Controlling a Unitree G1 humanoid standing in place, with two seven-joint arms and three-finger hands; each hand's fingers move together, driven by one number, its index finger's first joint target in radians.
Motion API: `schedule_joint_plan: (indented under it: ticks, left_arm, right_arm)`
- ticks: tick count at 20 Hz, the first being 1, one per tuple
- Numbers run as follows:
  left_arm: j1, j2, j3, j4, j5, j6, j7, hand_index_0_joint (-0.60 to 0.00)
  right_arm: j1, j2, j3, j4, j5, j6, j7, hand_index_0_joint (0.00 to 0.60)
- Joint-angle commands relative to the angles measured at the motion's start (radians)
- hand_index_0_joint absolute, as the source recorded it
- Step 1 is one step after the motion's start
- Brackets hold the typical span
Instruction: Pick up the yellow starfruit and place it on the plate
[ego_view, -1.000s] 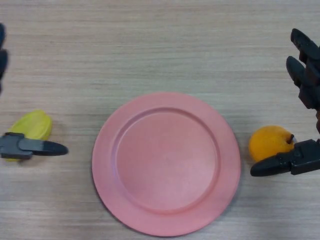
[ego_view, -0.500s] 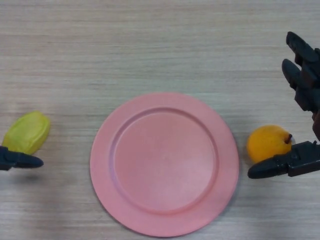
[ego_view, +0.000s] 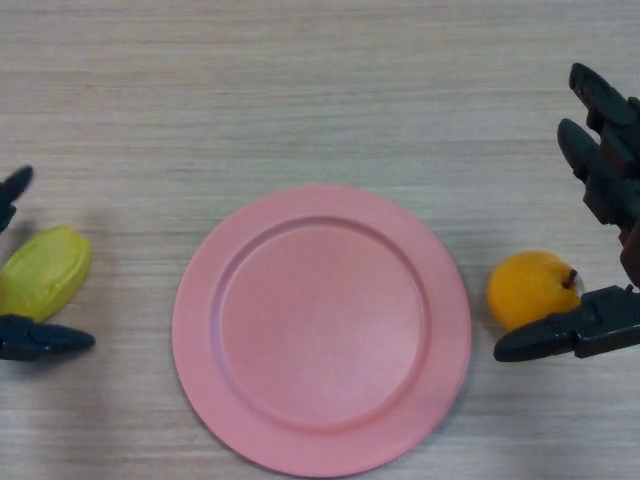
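Starfruit: the yellow starfruit (ego_view: 42, 273) lies on the table (ego_view: 300, 90) well left of the pink plate (ego_view: 320, 328), at the picture's left edge, not lifted.
Plate: bare, nothing on it; it sits between the two fruits.
Left hand: the left hand (ego_view: 40, 341) shows only as fingertips at the left edge, one tip just below the starfruit on the side facing the robot and another above it on the far side. The fruit sits in the gap between them. The fingers look spread and not yet closed on it, so I judge the hand released, bracketing the fruit.
Right hand: the right hand (ego_view: 605, 325) hangs right of the plate, fingers spread wide well above the orange fruit (ego_view: 530, 288) without clasping it; idle and unclenched.
Stage: my judgement is the grasp is about to be made; nothing of the placing is done.
Risk, slip: the starfruit is ridged and tapered, so fingers closing on its sloping ends may squeeze it out sideways, away from the plate.
Risk, hidden grip: most of the left hand is out of view, so whether the palm is squarely behind the fruit cannot be told; an off-centre pinch could let it roll in transit.
Risk, rim: carried too low toward the plate, the fruit could strike the raised rim and push the plate toward the orange fruit.
Risk, wrong fruit: the right hand hangs well above the orange fruit, so a twitch would not knock it against the plate.
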Motion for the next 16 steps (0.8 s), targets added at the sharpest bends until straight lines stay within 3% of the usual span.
schedule_joint_plan:
  ticks: [1,5,8,11,15,16]
  left_arm:
    - [-0.028,0.081,0.036,-0.008,0.073,-0.131,0.101,-0.600]
    - [-0.041,0.080,0.033,0.024,0.060,-0.166,0.115,-0.600]
    - [-0.060,0.088,0.041,0.010,0.086,-0.199,0.220,-0.600]
    - [-0.058,0.093,0.057,-0.058,0.070,-0.226,0.234,-0.600]
    - [-0.030,0.028,0.043,-0.282,0.027,-0.169,0.149,-0.600]
    - [-0.015,-0.013,0.004,-0.370,0.030,-0.148,0.104,-0.600]
  right_arm:
    - [-0.015,-0.022,-0.077,-0.083,0.065,-0.074,-0.003,0.000]
    - [-0.016,-0.026,-0.082,-0.074,0.049,-0.091,-0.005,0.000]
    - [-0.022,-0.027,-0.082,-0.087,0.052,-0.066,-0.010,0.000]
    - [-0.015,-0.024,-0.080,-0.092,0.047,-0.069,-0.012,0.000]
    - [-0.013,-0.024,-0.087,-0.116,0.051,-0.048,-0.016,0.000]
    - [-0.011,-0.025,-0.086,-0.117,0.044,-0.059,-0.015,0.000]
